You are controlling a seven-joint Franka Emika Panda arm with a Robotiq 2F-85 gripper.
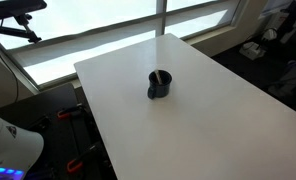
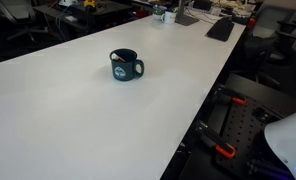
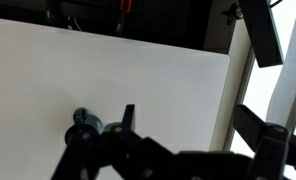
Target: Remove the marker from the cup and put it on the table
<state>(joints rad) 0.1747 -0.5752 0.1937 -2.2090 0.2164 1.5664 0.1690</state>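
The cup (image 1: 160,84) stands upright on the white table (image 1: 218,120), roughly at its middle and well away from every edge in both exterior views. Its handle (image 2: 140,69) sticks out to the right in an exterior view. The marker (image 1: 164,75) is in the cup, leaning against the inside wall. A clear length of it shows at the rim.

The gripper (image 3: 200,135) shows only in the wrist view, as a dark shape coming in from the bottom edge. One finger (image 3: 128,115) points up on the left and the other sits far off to the right. The jaws are spread wide with nothing between them. The gripper hangs above the table, apart from the cup (image 3: 85,128), which lies low and to the left in that view, partly hidden behind the left finger.

The robot's white base (image 1: 8,150) sits off the near left corner of the table in an exterior view. Windows (image 1: 98,30) run along the far side, and a dark keyboard (image 2: 220,28) lies at the table's far end, well apart from the cup.
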